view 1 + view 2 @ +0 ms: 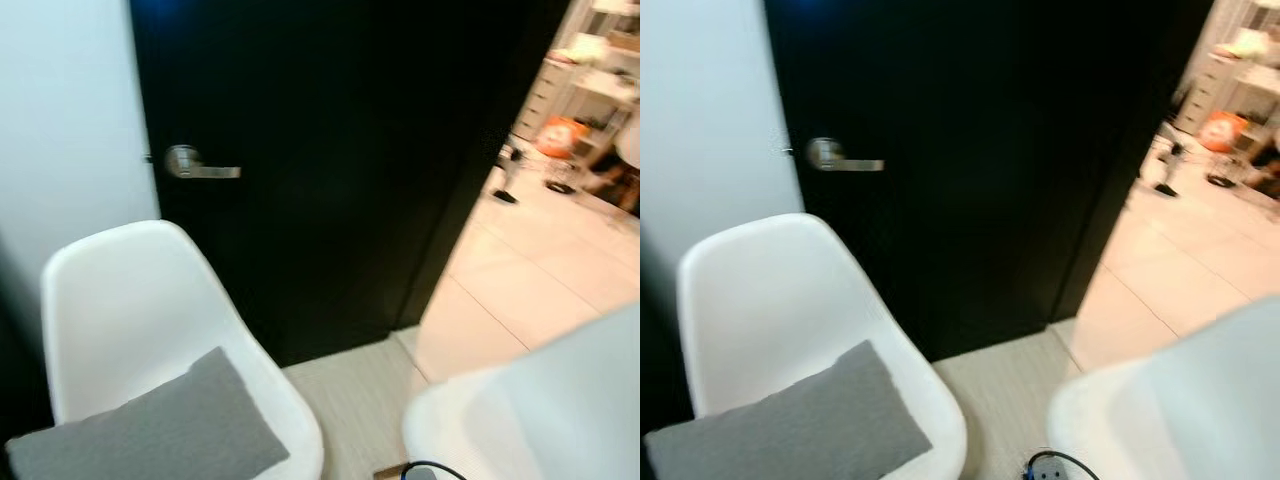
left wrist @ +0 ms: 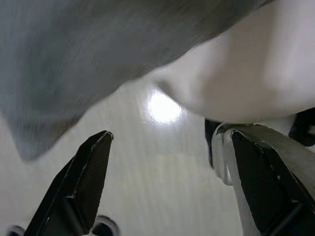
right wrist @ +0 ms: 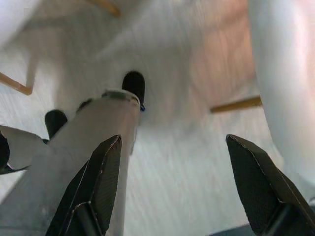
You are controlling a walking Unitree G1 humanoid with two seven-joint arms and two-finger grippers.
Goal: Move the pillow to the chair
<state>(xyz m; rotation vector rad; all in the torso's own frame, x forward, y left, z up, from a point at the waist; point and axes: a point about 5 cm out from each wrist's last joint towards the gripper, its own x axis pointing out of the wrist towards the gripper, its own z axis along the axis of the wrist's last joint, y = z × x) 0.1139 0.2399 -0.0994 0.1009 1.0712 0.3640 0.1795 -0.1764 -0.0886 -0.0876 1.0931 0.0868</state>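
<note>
A white chair [image 1: 130, 300] stands on the pale floor [image 1: 350, 400], with a grey pillow [image 1: 160, 425] lying on its seat.

I can read no text, label, brand or number anywhere. The blurred orange object [image 1: 562, 136] on the pale floor through the doorway may carry markings, but I cannot make any out.

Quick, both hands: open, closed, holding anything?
Left hand: open, holding nothing; the pillow lies on the chair.
Right hand: open, holding nothing.
</note>
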